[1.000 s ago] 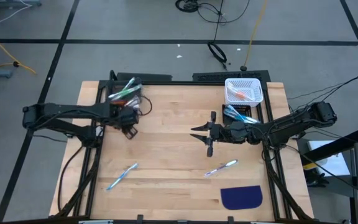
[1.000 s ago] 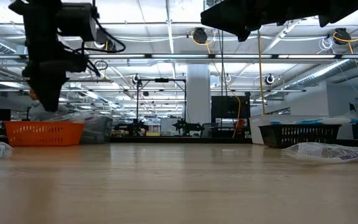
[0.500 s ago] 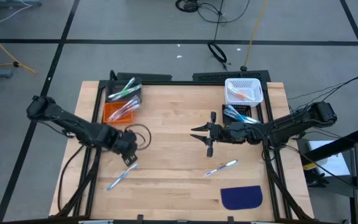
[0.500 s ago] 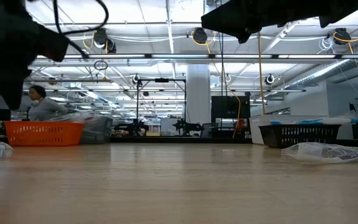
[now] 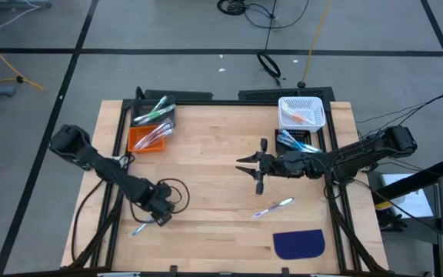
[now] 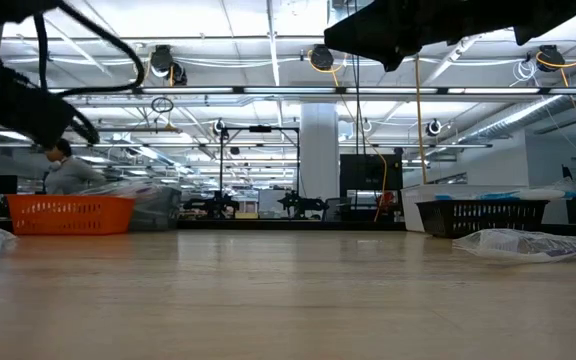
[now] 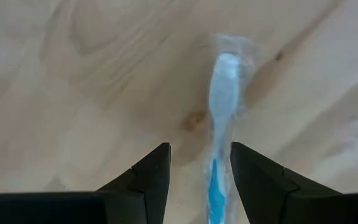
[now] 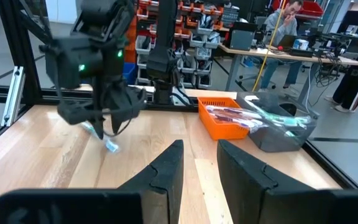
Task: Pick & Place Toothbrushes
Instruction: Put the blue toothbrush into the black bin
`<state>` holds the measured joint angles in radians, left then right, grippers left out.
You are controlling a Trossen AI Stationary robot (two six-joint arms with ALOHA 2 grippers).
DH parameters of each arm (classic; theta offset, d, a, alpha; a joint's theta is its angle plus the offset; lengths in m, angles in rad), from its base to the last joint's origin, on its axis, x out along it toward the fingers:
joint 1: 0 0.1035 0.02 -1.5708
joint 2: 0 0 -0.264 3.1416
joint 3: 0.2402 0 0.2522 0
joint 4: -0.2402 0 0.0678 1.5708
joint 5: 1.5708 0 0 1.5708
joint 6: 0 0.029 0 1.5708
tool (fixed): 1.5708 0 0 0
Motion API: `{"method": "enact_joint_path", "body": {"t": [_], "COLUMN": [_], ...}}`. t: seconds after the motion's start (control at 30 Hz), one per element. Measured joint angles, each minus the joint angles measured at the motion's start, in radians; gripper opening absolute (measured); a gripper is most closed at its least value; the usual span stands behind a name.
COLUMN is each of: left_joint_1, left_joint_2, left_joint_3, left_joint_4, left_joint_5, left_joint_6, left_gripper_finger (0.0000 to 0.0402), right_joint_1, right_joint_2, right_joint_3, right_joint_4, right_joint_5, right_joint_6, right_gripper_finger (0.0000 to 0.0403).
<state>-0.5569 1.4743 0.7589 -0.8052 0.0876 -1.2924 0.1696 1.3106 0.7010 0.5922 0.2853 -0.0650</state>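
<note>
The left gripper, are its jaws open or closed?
Open. The left gripper shows a clear gap between its jaws, and the wrapped blue toothbrush lies on the table, not clamped.

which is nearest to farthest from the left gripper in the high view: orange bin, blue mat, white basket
From the left gripper:
1. orange bin, far-left side of the table.
2. blue mat, near edge, right side.
3. white basket, far-right corner.

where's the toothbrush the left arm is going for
In the high view the wrapped blue toothbrush lies on the wooden table's front left part, partly under the left gripper; the left wrist view shows it between the open fingers.
</note>
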Motion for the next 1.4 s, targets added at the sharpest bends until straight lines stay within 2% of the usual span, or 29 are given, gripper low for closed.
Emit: {"method": "enact_joint_path", "body": {"t": [0.3, 0.4, 0.53, 0.77, 0.9, 1.4], "left_joint_1": [-0.004, 0.005, 0.024, 0.050, 0.068, 0.178], "left_joint_2": [0.101, 0.100, 0.090, 0.087, 0.087, 0.086], "left_joint_3": [0.004, 0.003, 0.006, 0.037, 0.081, 0.327], "left_joint_4": [0.083, 0.077, 0.060, 0.068, 0.057, 0.093], "left_joint_5": [0.051, 0.064, 0.076, 0.061, -0.018, -0.441], "left_joint_6": [0.054, 0.052, 0.060, 0.116, 0.184, 0.613], "left_gripper_finger": [0.0160, 0.0117, 0.0023, 0.0005, 0.0004, 0.0004], "right_joint_1": [0.000, 0.000, 0.000, 0.000, 0.000, 0.002], "right_joint_2": [0.000, 0.000, 0.000, 0.000, 0.000, -0.001], "right_joint_3": [0.000, -0.001, -0.013, -0.088, -0.111, -0.113], "right_joint_4": [-0.011, -0.014, -0.004, 0.134, 0.213, 0.176], "right_joint_5": [0.000, 0.000, 0.000, 0.001, 0.001, -0.002], "right_joint_6": [0.000, 0.000, 0.000, 0.001, 0.000, 0.001], "right_gripper_finger": [0.0089, 0.0088, 0.0089, 0.0089, 0.0089, 0.0089]}}
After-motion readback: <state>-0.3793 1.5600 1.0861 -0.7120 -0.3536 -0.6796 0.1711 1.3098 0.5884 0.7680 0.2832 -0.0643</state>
